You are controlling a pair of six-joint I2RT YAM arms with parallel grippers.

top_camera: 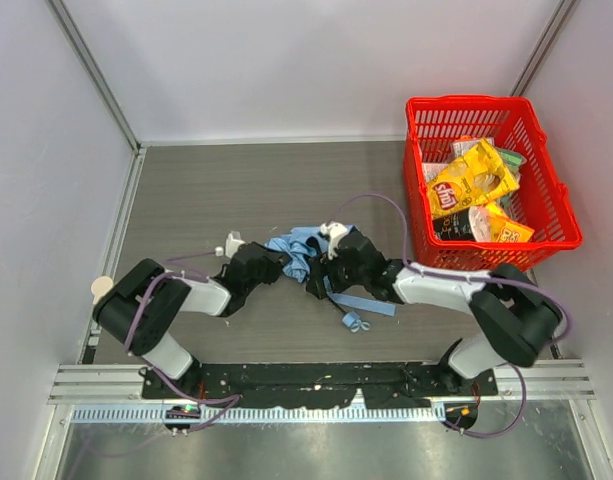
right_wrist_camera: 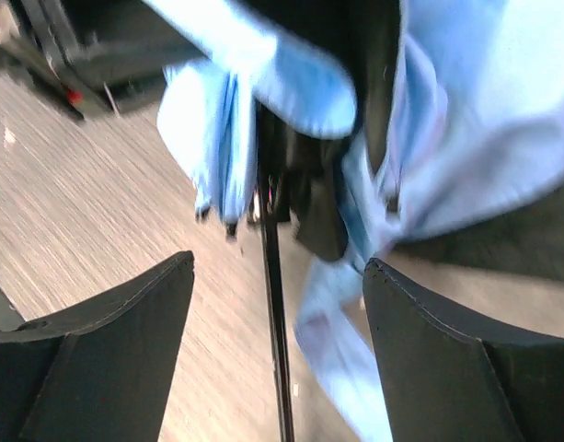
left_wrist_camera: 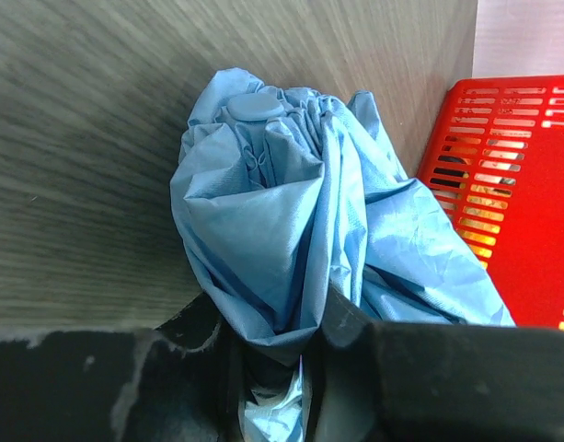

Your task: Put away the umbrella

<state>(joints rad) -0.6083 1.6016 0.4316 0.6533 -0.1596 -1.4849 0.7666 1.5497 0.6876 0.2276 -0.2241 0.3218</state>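
Both arms stretch low and inward, meeting at the umbrella [top_camera: 297, 248].

Left claw [left_wrist_camera: 274, 333] and right claw [right_wrist_camera: 279, 263] black, arms [top_camera: 201, 296] white-and-black (purple cables [top_camera: 391, 206]).

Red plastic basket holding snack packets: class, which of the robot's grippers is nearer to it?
Right. The right gripper is just left of the red plastic basket, at the sky-blue fabric umbrella; the left gripper grips that umbrella from its far side, farther away.
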